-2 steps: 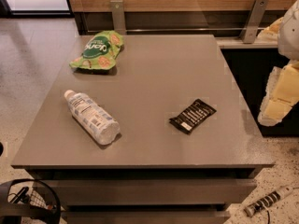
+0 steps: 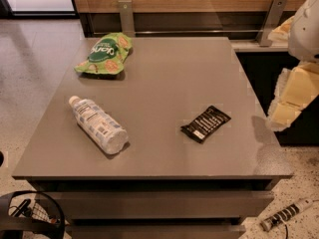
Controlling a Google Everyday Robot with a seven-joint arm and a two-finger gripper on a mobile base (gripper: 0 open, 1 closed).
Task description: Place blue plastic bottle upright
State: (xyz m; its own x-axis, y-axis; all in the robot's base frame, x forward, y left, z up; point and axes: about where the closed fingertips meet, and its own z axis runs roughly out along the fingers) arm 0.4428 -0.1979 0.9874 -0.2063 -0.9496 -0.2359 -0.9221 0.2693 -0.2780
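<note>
The blue plastic bottle (image 2: 97,125) lies on its side on the front left of the grey table (image 2: 164,78). Its white cap points to the back left and its white label with dark text faces up. My gripper (image 2: 287,106) hangs at the right edge of the view, beyond the table's right side. It is far from the bottle and holds nothing that I can see.
A green snack bag (image 2: 103,53) lies at the table's back left. A flat black wrapper (image 2: 205,123) lies right of centre. A wooden wall with metal brackets (image 2: 125,16) runs behind the table. A dark cabinet (image 2: 264,83) stands to the right, and a cable piece (image 2: 284,215) lies on the floor.
</note>
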